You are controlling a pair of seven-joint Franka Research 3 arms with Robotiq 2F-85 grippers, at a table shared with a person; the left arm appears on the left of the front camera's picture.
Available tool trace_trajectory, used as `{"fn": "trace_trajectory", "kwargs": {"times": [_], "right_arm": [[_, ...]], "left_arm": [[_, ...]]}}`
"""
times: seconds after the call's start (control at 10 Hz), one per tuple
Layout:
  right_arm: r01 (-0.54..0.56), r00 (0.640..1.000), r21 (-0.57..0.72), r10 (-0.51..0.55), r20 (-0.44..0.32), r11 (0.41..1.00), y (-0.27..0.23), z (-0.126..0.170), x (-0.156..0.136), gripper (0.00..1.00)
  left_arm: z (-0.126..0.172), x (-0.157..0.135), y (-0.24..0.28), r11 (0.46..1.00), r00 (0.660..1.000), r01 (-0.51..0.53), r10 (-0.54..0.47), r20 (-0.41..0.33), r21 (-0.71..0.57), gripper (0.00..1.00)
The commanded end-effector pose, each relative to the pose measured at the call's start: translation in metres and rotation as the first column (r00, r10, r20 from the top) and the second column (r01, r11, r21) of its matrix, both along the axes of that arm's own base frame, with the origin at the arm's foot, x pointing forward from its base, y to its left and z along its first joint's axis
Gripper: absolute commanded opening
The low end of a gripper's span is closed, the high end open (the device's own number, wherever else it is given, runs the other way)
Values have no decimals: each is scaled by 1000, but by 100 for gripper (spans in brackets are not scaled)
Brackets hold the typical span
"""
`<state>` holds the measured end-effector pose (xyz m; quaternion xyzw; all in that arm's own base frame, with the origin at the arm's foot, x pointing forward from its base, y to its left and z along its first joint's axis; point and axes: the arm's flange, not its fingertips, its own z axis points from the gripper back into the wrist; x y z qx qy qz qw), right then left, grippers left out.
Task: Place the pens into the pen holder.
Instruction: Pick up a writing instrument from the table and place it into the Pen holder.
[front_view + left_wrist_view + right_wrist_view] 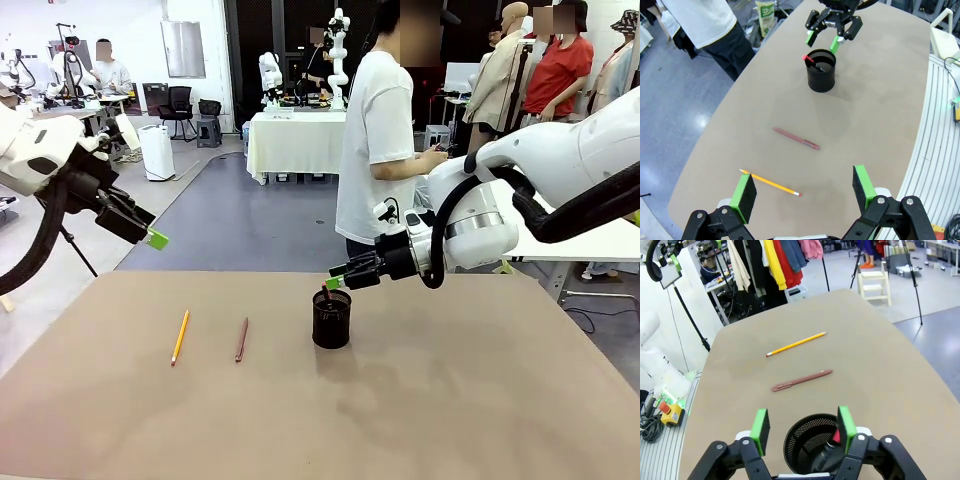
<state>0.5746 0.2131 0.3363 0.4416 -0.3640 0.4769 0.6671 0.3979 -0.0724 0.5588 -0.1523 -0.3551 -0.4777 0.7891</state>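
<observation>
The black mesh pen holder [331, 318] stands upright near the middle of the table. A pinkish-red pen [327, 293] leans inside it, its end poking over the rim. My right gripper [338, 276] hovers just above the rim, open; in its wrist view [803, 425] the fingers straddle the holder [810, 442], and the pinkish-red pen [836, 436] rests inside by the right-hand pad. A reddish-brown pen [241, 340] and a yellow pen [180, 337] lie flat to the holder's left. My left gripper [152, 230] hangs open high over the table's left edge, looking down [804, 192] on the yellow pen [771, 183].
A person in a white shirt [378, 140] stands at the far edge of the table, behind the right arm. The brown tabletop [450, 400] is bare to the right of the holder and in front of it. A white table [600, 245] stands off to the right.
</observation>
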Motion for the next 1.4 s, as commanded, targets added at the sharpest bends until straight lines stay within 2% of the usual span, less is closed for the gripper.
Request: {"fn": "trace_trajectory", "kwargs": {"times": [0.0, 0.6, 0.7, 1.1, 1.3], "right_arm": [[-8, 1000, -28, 8, 3, 1000, -6, 12, 0, 100], [-29, 1000, -67, 29, 8, 997, -21, 41, 0, 100], [-54, 998, -81, 53, -19, 995, -24, 53, -6, 100], [-139, 989, -242, 148, 18, 960, -65, 112, -14, 100], [-185, 981, -301, 195, 4, 935, -93, 148, -18, 100]], "left_arm": [[1, 0, 0, 1000, 1000, 0, 0, -2, -11, 100], [1, 0, 0, 1000, 1000, 0, 0, -2, -11, 100], [1, 0, 0, 1000, 1000, 0, 0, -2, -11, 100], [1, 0, 0, 1000, 1000, 0, 0, -2, -11, 100], [1, 0, 0, 1000, 1000, 0, 0, -2, -11, 100]]}}
